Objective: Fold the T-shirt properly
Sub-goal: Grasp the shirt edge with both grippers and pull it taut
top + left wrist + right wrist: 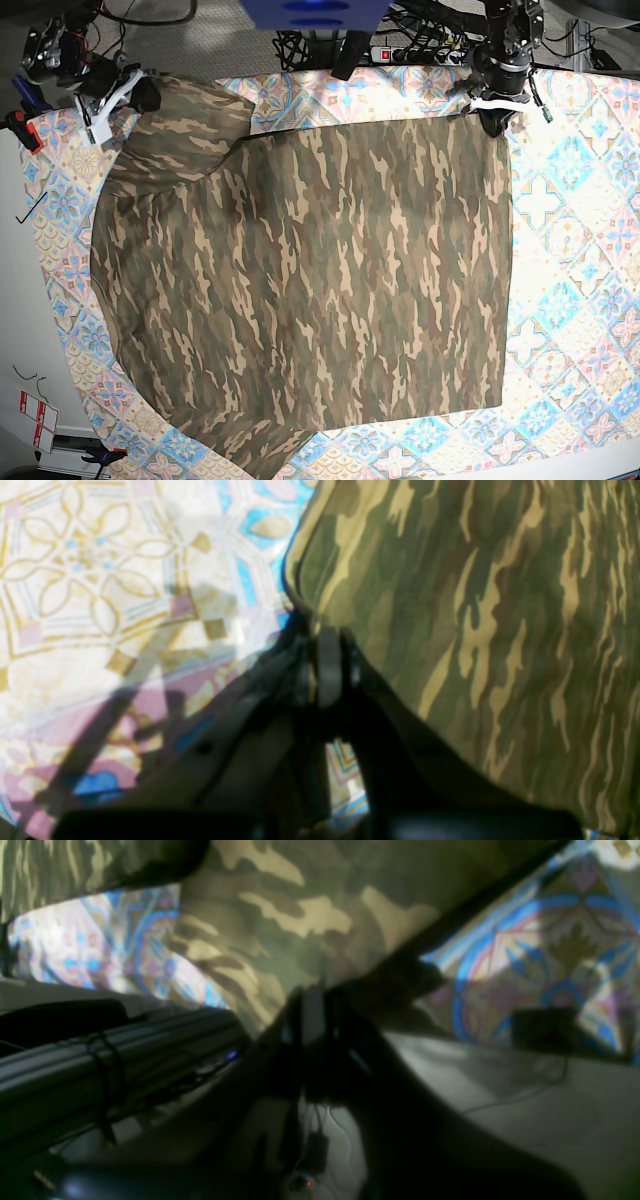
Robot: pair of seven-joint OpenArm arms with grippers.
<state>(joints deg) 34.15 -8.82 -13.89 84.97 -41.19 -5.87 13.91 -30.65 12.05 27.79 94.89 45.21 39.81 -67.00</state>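
Observation:
The camouflage T-shirt (320, 280) lies spread wide over the table, its far edge lifted at two corners. At the far right corner in the base view, my left gripper (496, 120) is shut on the shirt's edge. The left wrist view shows its fingers (327, 665) pinched together on the hem of the T-shirt (475, 605), which hangs off to the right. At the far left corner, my right gripper (140, 96) is shut on bunched cloth. In the right wrist view the closed gripper (311, 995) holds the T-shirt (280, 905), which drapes above it.
The pastel patterned tablecloth (570, 250) covers the table under the shirt. Cables and a power strip (420, 45) run along the back. Clamps (20, 125) sit at the left table edge, and the near edge (560, 470) is close to the shirt's hem.

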